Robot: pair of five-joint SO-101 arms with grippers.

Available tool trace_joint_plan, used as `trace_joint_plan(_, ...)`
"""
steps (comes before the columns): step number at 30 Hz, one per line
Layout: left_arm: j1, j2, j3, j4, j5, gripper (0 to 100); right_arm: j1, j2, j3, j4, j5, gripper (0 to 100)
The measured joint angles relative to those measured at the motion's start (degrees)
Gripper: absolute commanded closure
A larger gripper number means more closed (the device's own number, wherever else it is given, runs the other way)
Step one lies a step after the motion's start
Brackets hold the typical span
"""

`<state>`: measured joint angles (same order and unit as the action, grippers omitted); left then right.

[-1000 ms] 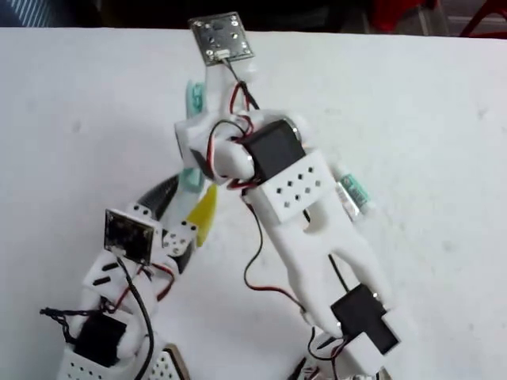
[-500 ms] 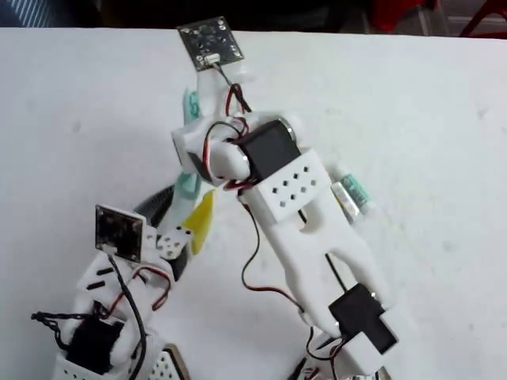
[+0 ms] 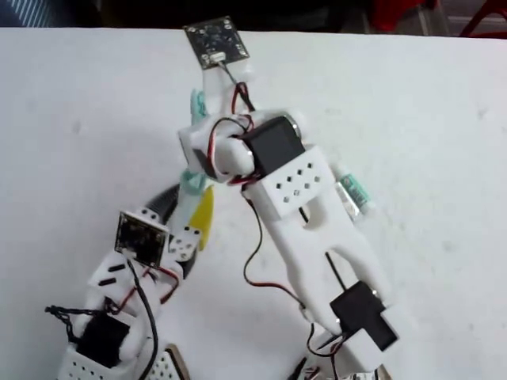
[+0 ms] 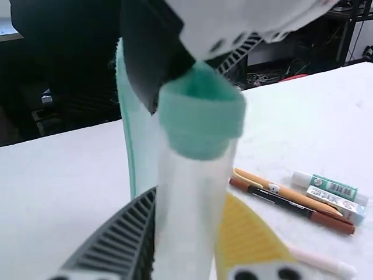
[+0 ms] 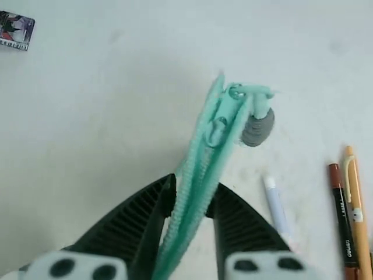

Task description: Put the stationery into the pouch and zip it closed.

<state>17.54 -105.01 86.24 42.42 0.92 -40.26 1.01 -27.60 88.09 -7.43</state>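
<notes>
Looks like the pouch-opening step. Grips the clear, green-trimmed pouch by its end in the left gripper (image 4: pixel 189 201), black jaw on one side and yellow jaw on the other, closed snugly on the body, green trim pointing out past the tips. Pinches the green pouch (image 5: pixel 201 151) edge-on in the right gripper (image 5: pixel 191 185), both black jaws shut tight on the fabric, zip pull (image 5: pixel 220 123) just beyond the tips. Cannot judge the width of the mouth from here. To do it well: hold the left jaws firm to steady the pouch, and work its mouth open with the right. Leaves an orange pen (image 4: pixel 274 189), a brown pen (image 4: pixel 294 208) and two small green-labelled sticks (image 4: pixel 326 186) lying out on the yellow-jaw side of the left gripper. Rests everything on a plain white table (image 3: pixel 412 119). Shows a small printed card (image 5: pixel 14 30) far out beyond the right jaws, and dark shelving (image 4: pixel 58 87) with cables behind the table edge.
</notes>
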Motion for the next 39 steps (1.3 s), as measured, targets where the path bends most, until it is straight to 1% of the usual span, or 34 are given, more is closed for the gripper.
trace_joint_plan(1, -0.79, 0.00, 0.00, 0.00, -0.35, 92, 0.00, 0.26, -0.09, -0.09, 0.79, 68.0)
trace_joint_plan(2, -1.58, 0.00, 0.00, -0.09, -0.44, 92, -0.09, 0.44, -0.18, -0.09, 1.58, 66.7)
trace_joint_plan(10, -2.37, 0.00, 0.09, -0.44, -0.44, 92, -2.02, -1.05, -2.37, 2.11, 6.24, 67.7)
trace_joint_plan(12, -2.37, 0.00, 0.09, -0.53, -0.44, 92, -2.90, -3.25, -4.84, 3.96, 7.56, 67.7)
trace_joint_plan(15, -3.34, 0.00, 1.49, -3.16, -0.44, 92, -3.16, -8.35, -10.46, 6.07, 10.11, 67.7)
trace_joint_plan(18, -3.87, 0.00, 2.11, -4.66, -0.44, 92, -0.44, -13.71, -16.79, 7.91, 12.40, 67.9)
trace_joint_plan(22, -4.13, 0.00, 1.58, -4.66, -0.18, 92, 8.09, -19.16, -19.25, 8.97, 14.86, 68.0)
trace_joint_plan(26, -4.48, 0.09, 0.00, -4.13, 4.92, 92, 18.37, -20.13, -10.55, 9.05, 15.38, 68.0)
trace_joint_plan(28, -4.48, 0.09, -0.18, -4.13, 6.07, 92, 21.89, -19.25, -3.78, 9.05, 15.74, 68.0)
trace_joint_plan(30, -4.48, 0.09, -0.18, -4.04, 6.77, 91, 24.35, -19.34, 3.34, 9.05, 17.76, 68.0)
trace_joint_plan(34, -2.02, 0.09, -0.18, -3.69, 7.65, 92, 25.23, -19.25, 17.49, 8.79, 22.33, 68.0)
trace_joint_plan(37, -1.67, 0.09, -0.18, -3.34, 7.03, 92, 25.85, -19.34, 28.13, 5.10, 23.12, 68.0)
trace_joint_plan(39, -3.08, 0.09, 0.00, -3.69, 6.95, 92, 25.49, -19.25, 34.90, 1.32, 23.47, 70.0)
